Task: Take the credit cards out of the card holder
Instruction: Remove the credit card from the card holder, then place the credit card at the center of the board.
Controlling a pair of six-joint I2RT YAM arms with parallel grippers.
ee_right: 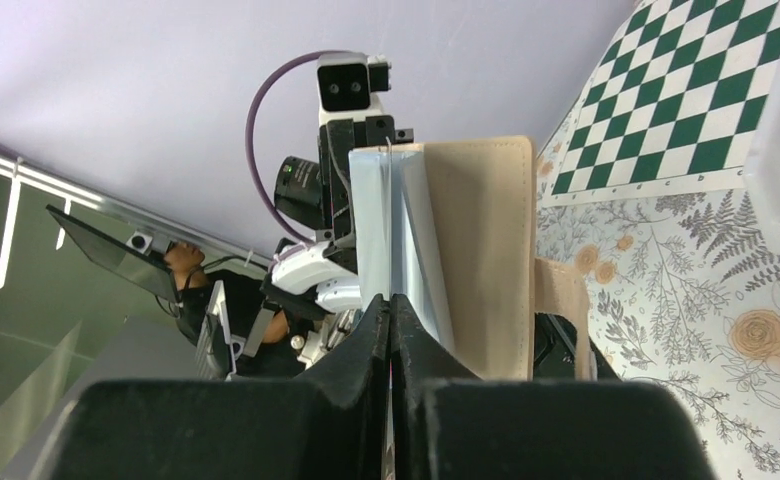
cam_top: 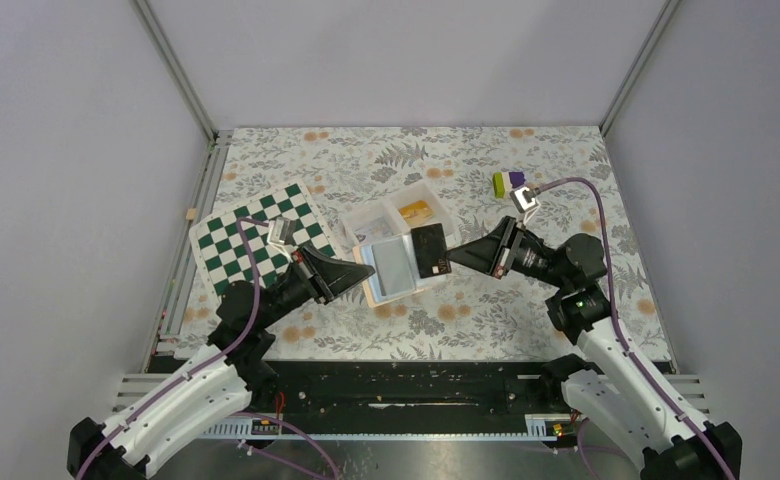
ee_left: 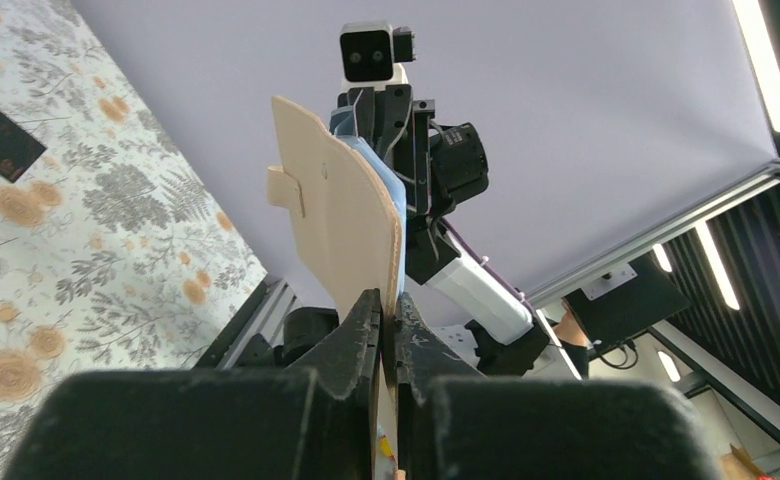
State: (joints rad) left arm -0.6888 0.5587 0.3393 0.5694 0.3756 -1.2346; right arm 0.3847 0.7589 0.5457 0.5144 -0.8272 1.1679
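Observation:
The card holder (cam_top: pixel 396 265) is held in the air over the white tray's near end, between my two grippers. My left gripper (cam_top: pixel 362 270) is shut on its tan outer panel (ee_left: pixel 341 215), which carries a small tab; a pale blue layer shows behind it. My right gripper (cam_top: pixel 454 260) meets the holder from the other side. In the right wrist view its jaws (ee_right: pixel 391 305) are shut on a thin pale blue edge (ee_right: pixel 374 220), apparently a credit card in the holder. The tan cover (ee_right: pixel 486 250) stands just to the right of it.
A black card (cam_top: pixel 431 250) lies below the holder and shows on the floral cloth in the left wrist view (ee_left: pixel 2 146). The white two-compartment tray (cam_top: pixel 366 215) holds a yellow item (cam_top: pixel 415 210). The chequered board (cam_top: pixel 251 240) lies left. A purple-green object (cam_top: pixel 508 182) lies far right.

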